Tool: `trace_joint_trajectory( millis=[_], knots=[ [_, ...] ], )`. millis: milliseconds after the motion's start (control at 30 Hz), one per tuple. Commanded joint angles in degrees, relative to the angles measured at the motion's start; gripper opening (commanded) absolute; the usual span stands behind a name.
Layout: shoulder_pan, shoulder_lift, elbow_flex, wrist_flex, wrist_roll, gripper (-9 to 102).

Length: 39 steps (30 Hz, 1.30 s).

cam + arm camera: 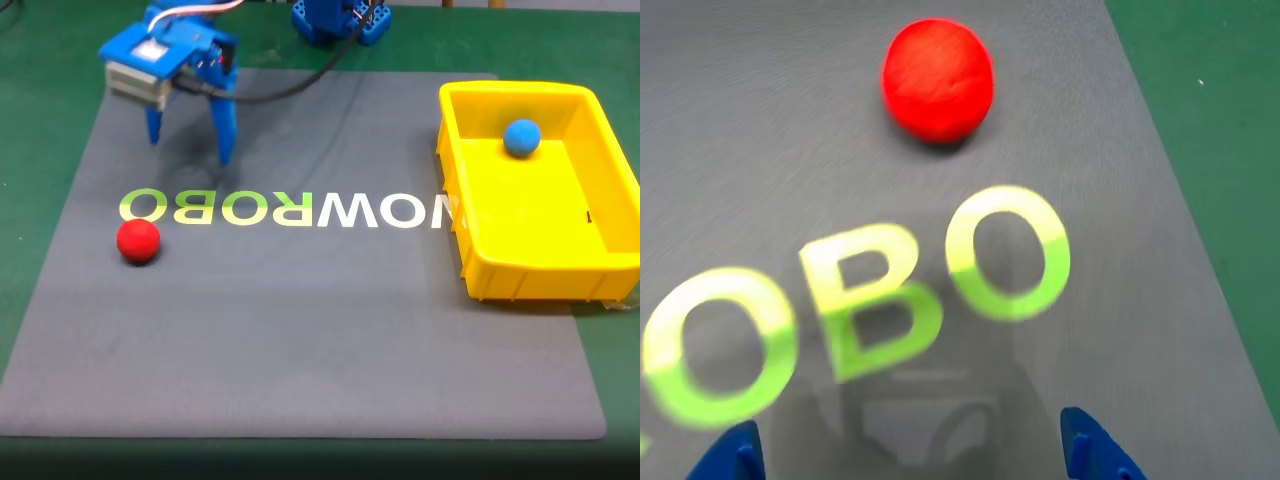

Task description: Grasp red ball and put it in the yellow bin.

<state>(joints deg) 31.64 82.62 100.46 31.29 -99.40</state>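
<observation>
The red ball (138,241) lay on the grey mat (300,330), near its left edge in the fixed view, just in front of the printed lettering (285,208). Beyond it hovered the tool (188,148), fingers spread and holding nothing, well short of the ball. This looked like the approach step, with no grasp begun. The next move would call for reaching forward over the lettering and descending so the fingers straddled the ball. Farther right stood the yellow bin (500,275), a blue ball (521,137) inside.

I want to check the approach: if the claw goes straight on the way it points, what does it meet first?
Probably the grey mat by the printed letters; the open claw points down, short of the red ball.
</observation>
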Motion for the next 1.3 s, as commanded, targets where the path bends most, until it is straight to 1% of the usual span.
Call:
trace_joint_trajectory(
  millis=[0, 233, 533, 867, 1167, 1267],
  knots=[
    [1.1, -4.4, -10.1, -1.8, 1.1, 33],
    [0.7, -16.0, -24.6, -1.8, 2.3, 33],
    [0.3, -25.8, -36.9, -1.5, 3.0, 33],
    [-1.0, -31.6, -42.6, -2.0, 4.2, 32],
    [-2.2, -34.7, -42.9, -7.5, 6.0, 32],
    [-2.6, -36.3, -44.2, -8.0, 6.6, 31]
  ],
)
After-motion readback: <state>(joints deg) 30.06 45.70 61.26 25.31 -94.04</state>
